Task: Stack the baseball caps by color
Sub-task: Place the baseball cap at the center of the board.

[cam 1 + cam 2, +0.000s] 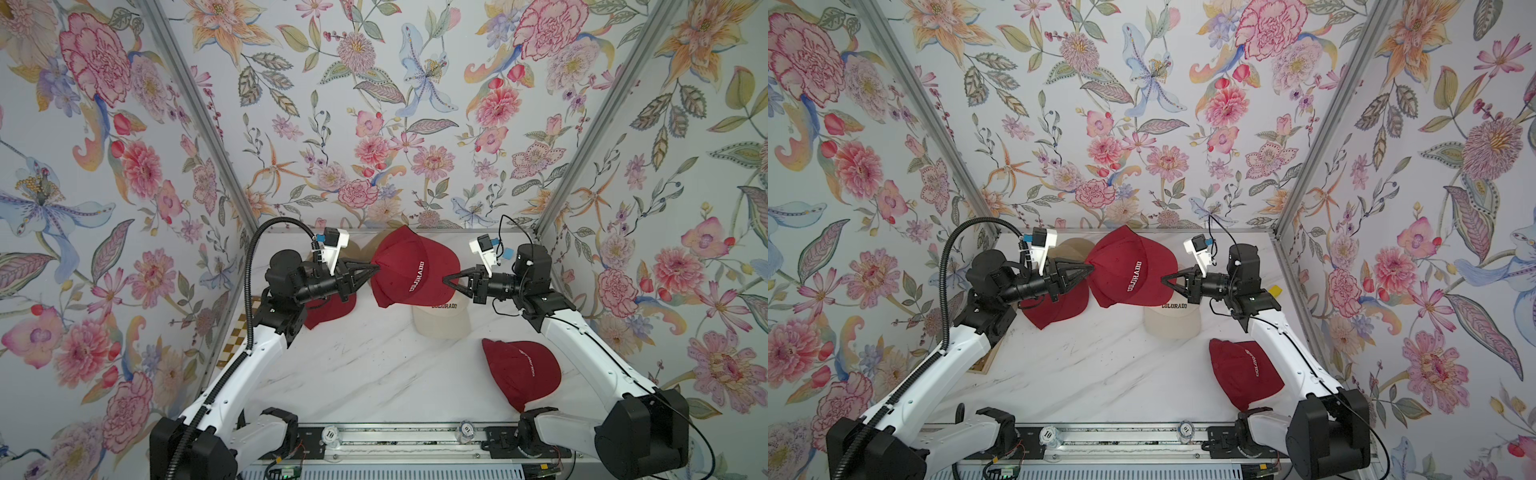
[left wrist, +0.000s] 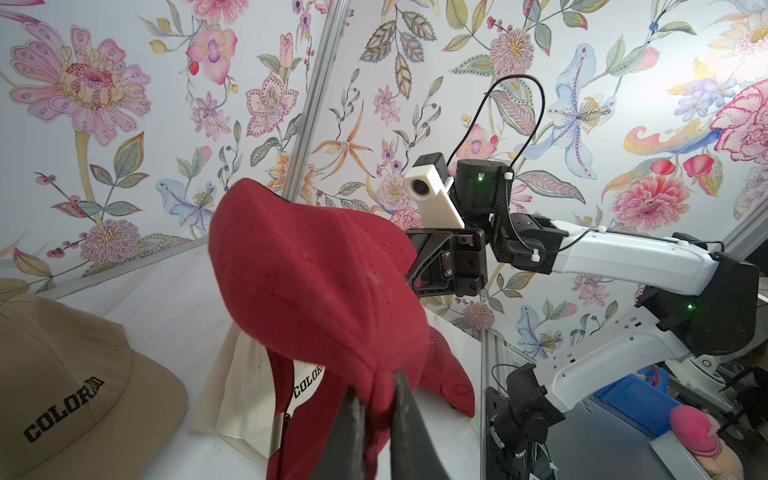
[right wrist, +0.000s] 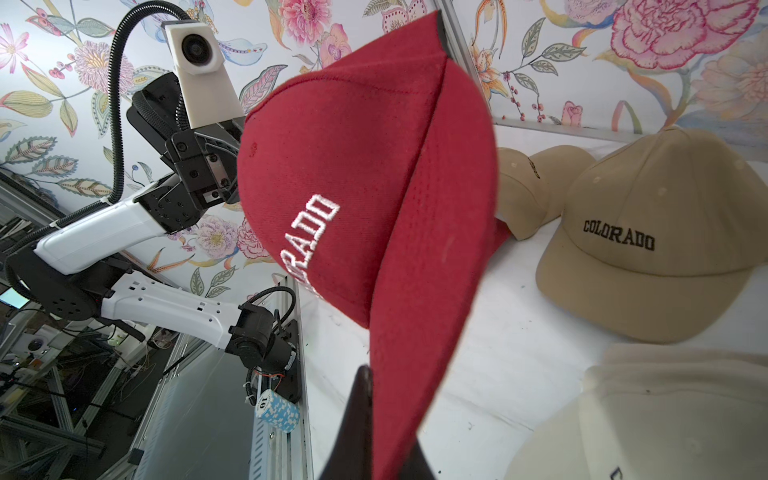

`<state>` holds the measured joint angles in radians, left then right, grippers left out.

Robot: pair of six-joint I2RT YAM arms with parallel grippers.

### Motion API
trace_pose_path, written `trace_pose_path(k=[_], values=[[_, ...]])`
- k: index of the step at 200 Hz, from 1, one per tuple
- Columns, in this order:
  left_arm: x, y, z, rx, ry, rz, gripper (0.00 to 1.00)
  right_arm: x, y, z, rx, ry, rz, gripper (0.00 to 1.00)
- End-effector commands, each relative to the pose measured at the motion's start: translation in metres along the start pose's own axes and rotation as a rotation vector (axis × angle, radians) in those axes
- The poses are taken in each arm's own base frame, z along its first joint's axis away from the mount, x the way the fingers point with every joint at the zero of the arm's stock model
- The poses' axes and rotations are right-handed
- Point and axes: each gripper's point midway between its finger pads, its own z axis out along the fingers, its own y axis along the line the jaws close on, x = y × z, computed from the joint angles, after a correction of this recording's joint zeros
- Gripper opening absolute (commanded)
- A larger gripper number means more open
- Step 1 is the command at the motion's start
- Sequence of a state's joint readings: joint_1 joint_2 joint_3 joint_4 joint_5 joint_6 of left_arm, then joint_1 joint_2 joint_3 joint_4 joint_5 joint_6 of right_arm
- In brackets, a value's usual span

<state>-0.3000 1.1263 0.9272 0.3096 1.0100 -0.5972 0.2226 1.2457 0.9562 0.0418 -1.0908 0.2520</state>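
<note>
The red cap [image 1: 415, 266] [image 1: 1133, 266] hangs clear of the table [image 1: 353, 374], stretched between the two arms, and its white COLORADO lettering shows in both top views. The left fingers [image 2: 351, 436] are pinched narrow on cloth at its back edge. The right fingers [image 3: 355, 424] are closed on its brim. Just below the brim end, a cream cap [image 1: 442, 320] lies on the table. Below the red cap's back end, under the left arm, lies a second red cap [image 1: 332, 311]. Behind the red cap, toward the back wall, sit two tan caps [image 3: 648, 241] [image 3: 536, 187], close together. A third red cap [image 1: 523, 374] lies well in front of the red cap, beside the right arm. A checkered board [image 1: 232, 340] shows well to the red cap's left, at the table's edge. The table is white marble with grey veins. Floral wallpaper [image 1: 374, 104] covers the three walls, with metal posts [image 1: 197, 112] in the corners
</note>
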Motion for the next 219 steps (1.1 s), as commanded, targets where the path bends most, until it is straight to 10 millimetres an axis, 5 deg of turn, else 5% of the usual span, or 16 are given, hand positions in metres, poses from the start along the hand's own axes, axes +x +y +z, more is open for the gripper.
trace_pose_path(k=[1, 39, 85, 142, 219], values=[[-0.027, -0.017, -0.006, 0.030, -0.079, 0.083, 0.00, 0.011, -0.019, 0.002, 0.069, 0.002, 0.046, 0.00], [-0.028, -0.015, -0.006, 0.001, -0.050, 0.063, 0.00, 0.012, -0.033, -0.001, 0.142, -0.001, 0.067, 0.14], [-0.012, 0.001, -0.006, -0.103, 0.104, 0.042, 0.00, 0.007, -0.040, -0.004, 0.220, 0.004, 0.051, 0.51], [0.011, 0.034, -0.009, -0.270, 0.332, -0.015, 0.00, -0.007, -0.008, 0.004, 0.324, 0.058, -0.173, 1.00], [0.023, 0.033, -0.003, -0.400, 0.596, 0.030, 0.00, -0.027, 0.052, 0.059, 0.262, -0.003, -0.643, 0.99]])
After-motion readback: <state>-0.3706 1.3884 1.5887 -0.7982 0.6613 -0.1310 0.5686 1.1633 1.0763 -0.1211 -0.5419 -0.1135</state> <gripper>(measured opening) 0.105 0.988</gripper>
